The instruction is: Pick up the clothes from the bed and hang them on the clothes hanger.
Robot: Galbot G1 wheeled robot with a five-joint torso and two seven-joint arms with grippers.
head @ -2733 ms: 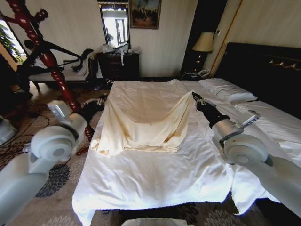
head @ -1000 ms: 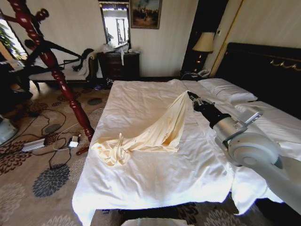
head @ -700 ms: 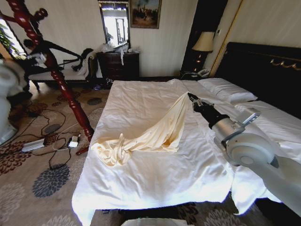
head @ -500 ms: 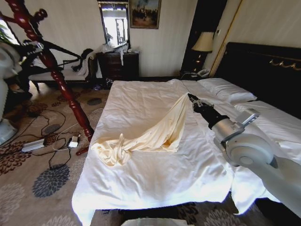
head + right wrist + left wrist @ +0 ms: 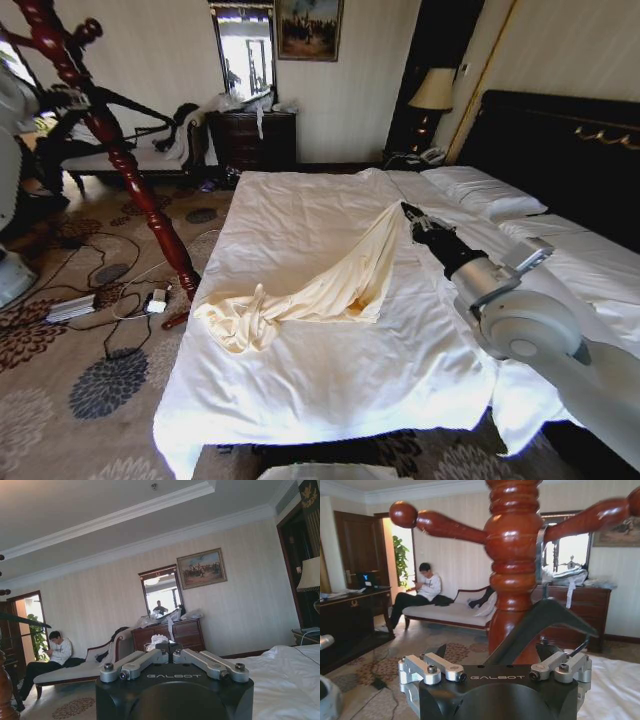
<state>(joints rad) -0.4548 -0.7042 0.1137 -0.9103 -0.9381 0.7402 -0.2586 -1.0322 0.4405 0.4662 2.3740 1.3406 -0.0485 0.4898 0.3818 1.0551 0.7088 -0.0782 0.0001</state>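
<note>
- Bed (image 5: 330,400): wide, white-sheeted, across the centre and lower half of the head view; pillows at upper right against a black headboard (image 5: 560,150) with gold ornament.
- Clothes (image 5: 320,285): cream long-sleeved top, centre of the head view; one corner lifted at upper right, the fabric stretched in a diagonal ridge down to a crumpled heap at lower left, near the bed's left edge.
- Right gripper (image 5: 406,211): just right of centre in the head view, at the raised corner of the clothes, pinching that corner; arm running back to the lower right. In the right wrist view, right gripper (image 5: 169,650) at lower centre with the fingers drawn together at their tips.
- Clothes hanger (image 5: 540,625): black, triangular, in the centre of the left wrist view, rising from between the gripper parts and lying against the coat stand; also seen as a dark bar at upper left of the head view (image 5: 135,103).
- Left gripper (image 5: 495,666): bottom centre of the left wrist view, close before the coat stand; fingers set apart, with the hanger's lower part between them; gripper fully open, so the hanger is not held.
- Coat stand (image 5: 110,140): twisted red-brown wood, upper left of the head view, leaning down toward the bed's left edge.
</note>
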